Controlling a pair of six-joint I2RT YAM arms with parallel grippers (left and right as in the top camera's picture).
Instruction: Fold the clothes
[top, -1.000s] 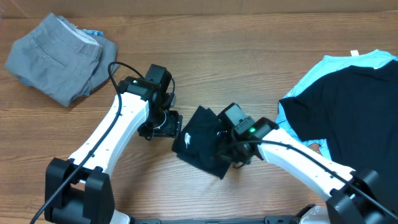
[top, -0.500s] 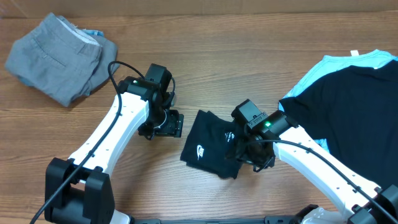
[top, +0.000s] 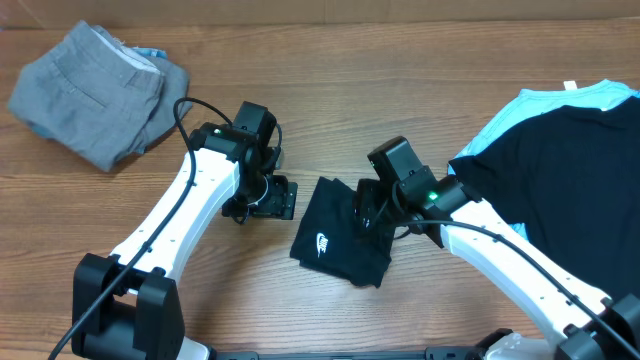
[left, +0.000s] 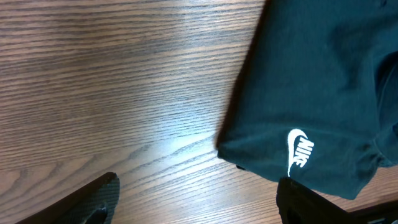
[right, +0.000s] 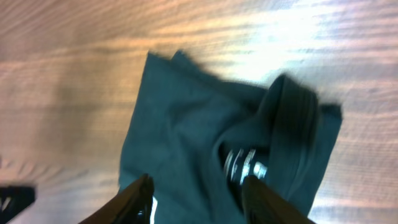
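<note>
- Starting at the far left of the overhead view, a pair of gray trousers (top: 85, 90) lies folded on the wooden table (top: 330, 80). A strip of light-blue cloth (top: 150, 52) peeks out from behind them, and most of it is hidden.
- The left gripper (top: 275, 200) sits low over bare wood just left of the black garment (top: 335, 235), not touching it. In its wrist view (left: 199, 205) only the two dark fingertips (left: 93, 202) show, cut off by the lower edge. They stand wide apart with nothing between them.
- The black garment lies folded in the middle of the table, between the two grippers. The left wrist view shows its near corner (left: 311, 93), with the rest running out of frame to the right.
- A white Nike logo (left: 300, 149), the swoosh with "NIKE" beside it, is printed near that corner. In the overhead view the same mark (top: 322, 243) is small but can be made out.
- The right gripper (top: 372, 215) hangs over the right part of the garment, and its body hides the cloth beneath it from above. In its wrist view (right: 196, 199) the fingers are spread apart, and no cloth is visibly pinched between them.
- A small white printed mark (right: 245, 165) shows inside a fold of the garment. What it is cannot be made out.
- At the far right lies a black and light-blue shirt (top: 560, 170), spread flat and cut off by the frame edge. A tiny white tag at its collar is unreadable.
</note>
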